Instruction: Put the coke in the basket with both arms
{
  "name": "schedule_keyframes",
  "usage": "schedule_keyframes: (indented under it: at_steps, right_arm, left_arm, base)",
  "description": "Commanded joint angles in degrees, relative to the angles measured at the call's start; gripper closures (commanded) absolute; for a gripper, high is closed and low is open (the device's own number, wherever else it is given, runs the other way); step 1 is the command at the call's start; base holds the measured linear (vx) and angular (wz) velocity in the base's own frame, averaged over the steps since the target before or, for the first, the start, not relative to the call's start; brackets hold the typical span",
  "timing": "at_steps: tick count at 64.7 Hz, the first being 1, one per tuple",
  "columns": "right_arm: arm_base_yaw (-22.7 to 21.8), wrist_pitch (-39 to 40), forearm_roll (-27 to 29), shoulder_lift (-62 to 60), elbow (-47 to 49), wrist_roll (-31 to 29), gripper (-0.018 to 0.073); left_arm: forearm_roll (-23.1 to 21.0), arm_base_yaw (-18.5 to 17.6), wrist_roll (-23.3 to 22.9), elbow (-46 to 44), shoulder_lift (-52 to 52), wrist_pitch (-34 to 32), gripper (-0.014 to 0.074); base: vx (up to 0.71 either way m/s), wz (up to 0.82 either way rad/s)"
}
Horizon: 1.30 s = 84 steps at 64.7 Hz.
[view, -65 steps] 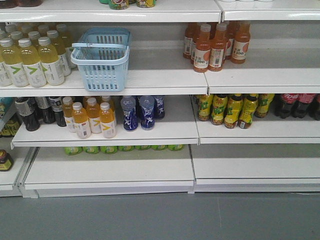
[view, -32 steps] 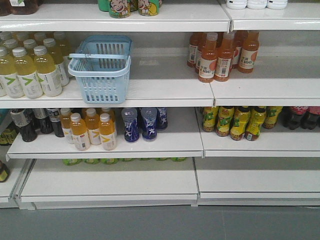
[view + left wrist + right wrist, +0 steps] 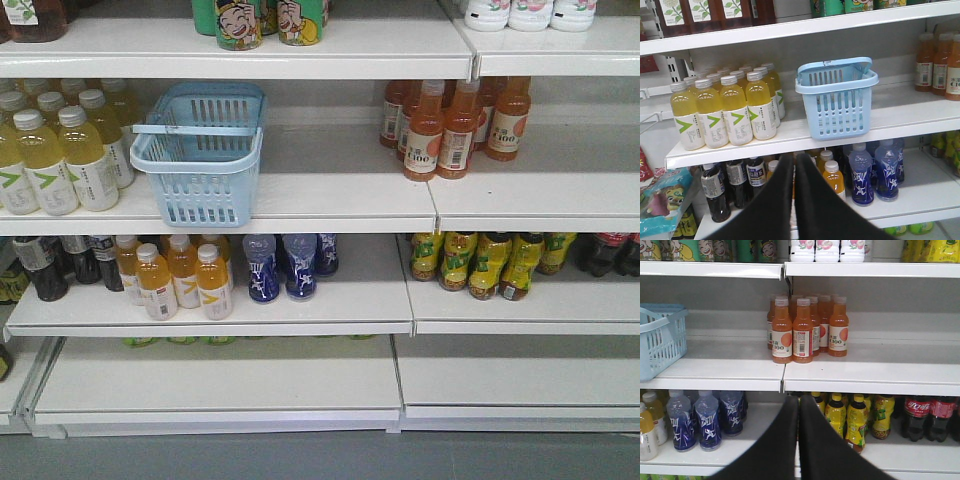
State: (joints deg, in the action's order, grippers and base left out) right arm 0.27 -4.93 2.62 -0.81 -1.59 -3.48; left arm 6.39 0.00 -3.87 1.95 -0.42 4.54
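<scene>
From the front view we face the shelving surface squarely from further back, while our wrist views peer forward past the left fingers and right fingers from nearer, all three sharing the basket.

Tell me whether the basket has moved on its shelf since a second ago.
No. The basket still sits beside the yellow bottles on the same shelf; only the camera's view shifted.
</scene>
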Motion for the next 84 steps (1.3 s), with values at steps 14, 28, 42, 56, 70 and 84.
schedule_keyframes:
  at_steps: [14, 28, 42, 56, 70, 84]
  right_arm:
    - [-0.27, 4.10, -0.41, -0.84, -0.64, -0.25, 0.0569]
    - [-0.27, 4.10, -0.41, -0.84, -0.64, -0.25, 0.0569]
    - [-0.27, 4.10, -0.41, -0.84, -0.64, -0.25, 0.0569]
    - [-0.27, 4.10, -0.41, -0.84, -0.64, -0.25, 0.0569]
    - [-0.27, 4.10, -0.41, -0.84, -0.64, -0.25, 0.0569]
    - [-0.27, 4.10, -0.41, -0.84, -0.64, -0.25, 0.0569]
  left_arm:
    - [-0.02, -0.12, -0.09, -0.10, -1.02, -3.92, 0.0602]
    - [-0.02, -0.12, -0.09, -0.10, -1.02, -3.92, 0.0602]
    - [-0.02, -0.12, -0.09, -0.10, -1.02, -3.92, 0.0602]
    - [-0.02, -0.12, -0.09, -0.10, -1.02, -3.92, 0.0602]
    - [-0.02, -0.12, -0.09, -0.10, -1.02, -3.92, 0.0602]
    - [-0.02, -0.12, -0.09, -0.10, -1.02, -3.92, 0.0602]
  base:
    - [0.07, 0.01]
    - [0.07, 0.00]
    - [0.07, 0.01]
    - [0.08, 0.00]
    - [0.08, 0.00]
    - [0.07, 0.01]
